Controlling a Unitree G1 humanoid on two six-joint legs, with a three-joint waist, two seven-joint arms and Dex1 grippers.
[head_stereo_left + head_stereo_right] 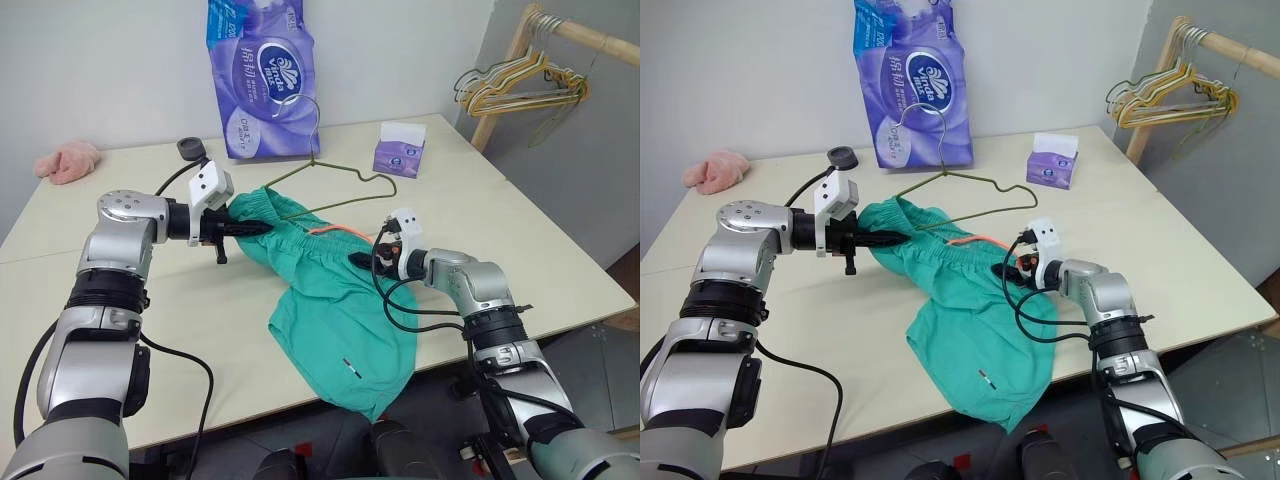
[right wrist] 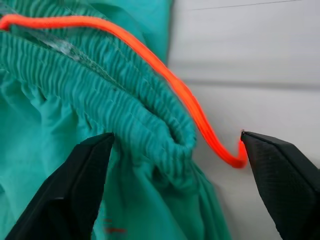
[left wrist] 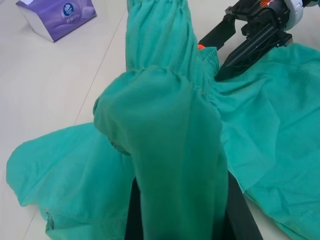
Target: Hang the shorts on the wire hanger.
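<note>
The shorts (image 1: 335,310) lie on the tabletop (image 1: 520,240) before us, the wire hanger (image 1: 335,180) with one end inside their waistband. Our left pincer (image 1: 250,228) holds one waistband end lifted; our right pincer (image 2: 175,165) stands wide around the other end and should close squarely on the elastic. The right wrist view reveals the orange drawstring (image 2: 165,75) just beside one finger.

Pale cream table (image 1: 560,270), against the wall. On it: teal shorts (image 1: 335,320), one leg hanging over the near edge; wire hanger (image 1: 335,180) partly inside them; purple tissue pack (image 1: 258,75) upright at the back; small tissue box (image 1: 399,152); pink cloth (image 1: 68,160); black disc (image 1: 191,149).
</note>
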